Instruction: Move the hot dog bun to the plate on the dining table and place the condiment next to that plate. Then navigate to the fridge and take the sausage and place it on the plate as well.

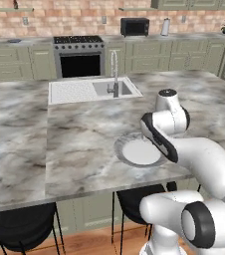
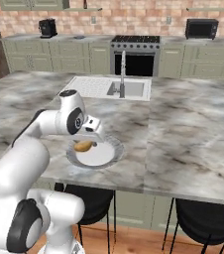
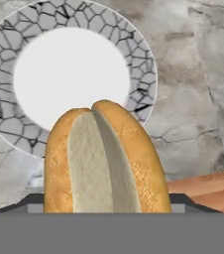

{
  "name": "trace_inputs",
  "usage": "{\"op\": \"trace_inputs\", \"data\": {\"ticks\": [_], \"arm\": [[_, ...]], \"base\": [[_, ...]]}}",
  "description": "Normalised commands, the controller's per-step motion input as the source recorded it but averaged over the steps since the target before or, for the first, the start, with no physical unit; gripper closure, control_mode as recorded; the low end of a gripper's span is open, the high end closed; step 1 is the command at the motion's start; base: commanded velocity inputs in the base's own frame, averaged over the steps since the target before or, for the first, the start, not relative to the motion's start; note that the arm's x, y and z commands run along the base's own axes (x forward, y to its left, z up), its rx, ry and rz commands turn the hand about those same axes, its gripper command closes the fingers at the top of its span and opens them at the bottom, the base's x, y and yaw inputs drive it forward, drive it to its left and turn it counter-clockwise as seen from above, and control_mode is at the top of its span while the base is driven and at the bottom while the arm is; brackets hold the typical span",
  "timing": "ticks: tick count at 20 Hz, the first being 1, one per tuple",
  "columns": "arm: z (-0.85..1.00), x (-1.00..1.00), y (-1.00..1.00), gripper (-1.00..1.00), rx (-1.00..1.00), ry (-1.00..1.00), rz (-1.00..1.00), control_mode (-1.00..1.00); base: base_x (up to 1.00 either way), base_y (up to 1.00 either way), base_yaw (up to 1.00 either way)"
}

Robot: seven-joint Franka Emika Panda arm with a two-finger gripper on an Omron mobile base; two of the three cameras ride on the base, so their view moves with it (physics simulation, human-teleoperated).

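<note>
Grasping the hot dog bun (image 3: 104, 158) lengthwise, the fingers (image 2: 86, 139) hang over the near rim of the plate (image 3: 143, 74), which lies just beyond and below them on the marble worktop (image 2: 193, 129). To do this well, I would carry the bun farther over the white centre, lower it close, then release.

Red brick wall (image 1: 74, 20), sage green cabinets (image 1: 184, 55), steel oven range (image 1: 79, 57), black microwave (image 1: 134, 26), wooden floor (image 1: 84, 241), black stools (image 1: 22, 226)
</note>
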Motion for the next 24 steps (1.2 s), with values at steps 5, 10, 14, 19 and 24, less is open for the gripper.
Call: {"op": "trace_inputs", "data": {"ticks": [5, 10, 14, 19, 24], "arm": [[-0.45, 0.42, 0.00, 1.00, 0.00, 0.03, 0.00, -1.00], [-0.40, 0.40, 0.00, 1.00, 0.00, 0.00, 0.00, -1.00], [-0.34, 0.39, 0.00, 1.00, 0.00, 0.00, 0.00, -1.00], [-0.35, 0.35, 0.00, 1.00, 0.00, 0.00, 0.00, -1.00], [-0.36, 0.36, 0.00, 1.00, 0.00, 0.00, 0.00, -1.00]], "base": [[0.00, 0.00, 0.00], [0.00, 0.00, 0.00], [0.00, 0.00, 0.00], [0.00, 0.00, 0.00], [0.00, 0.00, 0.00]]}}
